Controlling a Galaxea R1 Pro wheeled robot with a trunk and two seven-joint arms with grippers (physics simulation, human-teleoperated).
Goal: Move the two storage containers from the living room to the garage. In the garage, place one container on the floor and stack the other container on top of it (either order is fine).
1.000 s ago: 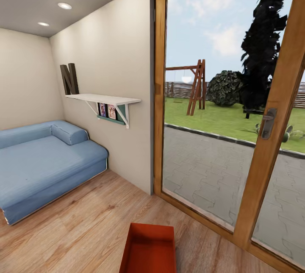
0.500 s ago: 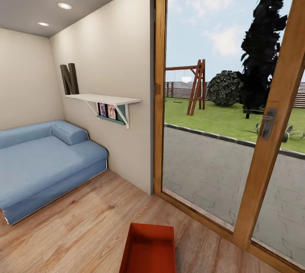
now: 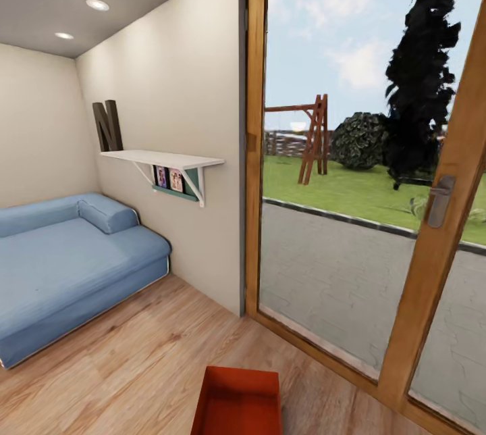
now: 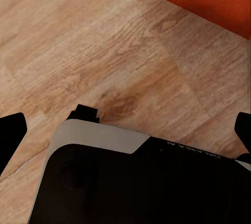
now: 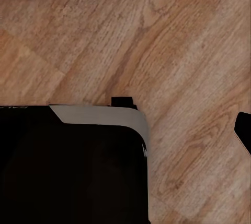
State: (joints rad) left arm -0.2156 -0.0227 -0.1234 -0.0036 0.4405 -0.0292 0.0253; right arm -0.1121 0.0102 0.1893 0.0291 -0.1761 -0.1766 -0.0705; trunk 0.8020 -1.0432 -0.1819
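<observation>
An orange-red topless rectangular bin (image 3: 237, 402) lies on the light wood-plank floor (image 3: 121, 367) near the glass door; neither claw's state can be told.

storage container (image 3: 238, 402) cut off by frame bottom, sofa (image 3: 61, 266) cropped at left edge

A blue sofa (image 3: 67, 266) sits at nine o'clock beneath a white wall shelf (image 3: 162, 159) bearing a dark letter N (image 3: 108, 125). At three o'clock, a wood-framed glass door (image 3: 439, 246) shows a swing set (image 3: 312, 138).
</observation>
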